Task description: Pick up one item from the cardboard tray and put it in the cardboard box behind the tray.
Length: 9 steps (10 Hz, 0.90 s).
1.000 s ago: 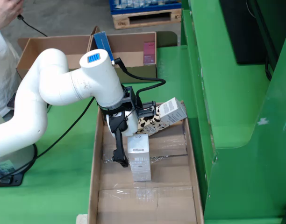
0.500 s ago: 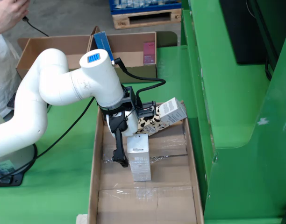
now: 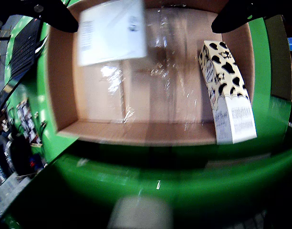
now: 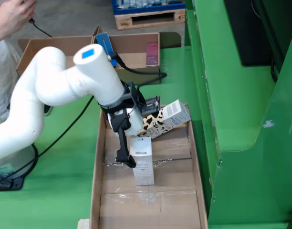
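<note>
The tool [image 4: 135,155] is open above the white carton [image 4: 142,161], which stands upright with its long axis vertical in the cardboard tray [image 4: 196,167]. The cardboard box [image 4: 136,50] lies beyond the tray's far end. Cartons in the tray: two, the second a cow-print carton [image 4: 165,119] lying tilted.

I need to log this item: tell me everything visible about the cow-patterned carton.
The cow-patterned carton is a tall cardboard box, cream with black blotches, its other end white with grey print. It lies tilted at the far end of the cardboard tray, against the wall. The gripper does not touch it.
</note>
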### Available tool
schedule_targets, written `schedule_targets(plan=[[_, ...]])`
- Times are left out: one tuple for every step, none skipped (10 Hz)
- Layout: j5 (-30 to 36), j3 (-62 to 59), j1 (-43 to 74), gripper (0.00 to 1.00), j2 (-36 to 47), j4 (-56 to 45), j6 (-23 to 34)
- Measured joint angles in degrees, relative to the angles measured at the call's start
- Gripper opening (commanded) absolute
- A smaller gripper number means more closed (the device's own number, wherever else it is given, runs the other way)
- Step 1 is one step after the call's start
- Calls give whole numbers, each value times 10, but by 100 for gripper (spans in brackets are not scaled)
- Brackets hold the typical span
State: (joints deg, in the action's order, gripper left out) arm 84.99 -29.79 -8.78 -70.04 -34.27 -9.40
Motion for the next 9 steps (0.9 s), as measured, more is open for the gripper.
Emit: schedule_targets(plan=[[-9,22,6,100,26,24,7],[-11,53,10,100,56,55,8],[-11,74,10,100,68,80,8],[-11,97,7,100,68,102,8],[-11,130,7,100,68,134,8],[-11,155,7,100,68,157,8],[-11,180,7,100,68,182,8],[-11,214,7,100,68,214,8],[-11,237,7,100,68,237,8]])
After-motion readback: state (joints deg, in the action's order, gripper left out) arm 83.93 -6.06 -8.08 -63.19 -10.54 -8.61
